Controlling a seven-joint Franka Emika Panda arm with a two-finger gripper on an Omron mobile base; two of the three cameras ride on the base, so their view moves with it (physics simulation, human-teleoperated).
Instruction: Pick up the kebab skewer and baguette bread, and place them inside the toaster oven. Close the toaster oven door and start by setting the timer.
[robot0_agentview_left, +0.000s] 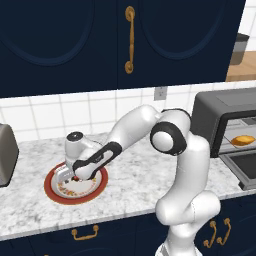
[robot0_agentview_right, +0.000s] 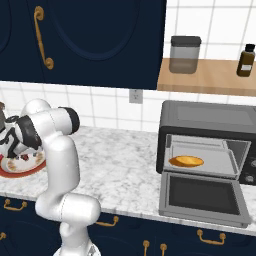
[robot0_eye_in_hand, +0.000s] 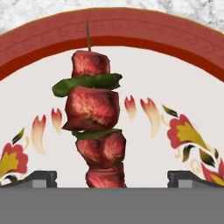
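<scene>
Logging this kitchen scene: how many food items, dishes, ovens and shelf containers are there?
Food: 2, skewer and bread
Dishes: 1, plate
Ovens: 1, toaster oven
Shelf containers: 2, canister and bottle
Total: 6

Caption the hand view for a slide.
Open jaws straddle the kebab skewer lying on the red-rimmed plate, ready to grasp.

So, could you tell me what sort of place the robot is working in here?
A kitchen, rendered in simulation: a marble-look counter under dark blue cabinets, with a toaster oven standing open and a red-rimmed plate holding the kebab skewer.
</scene>
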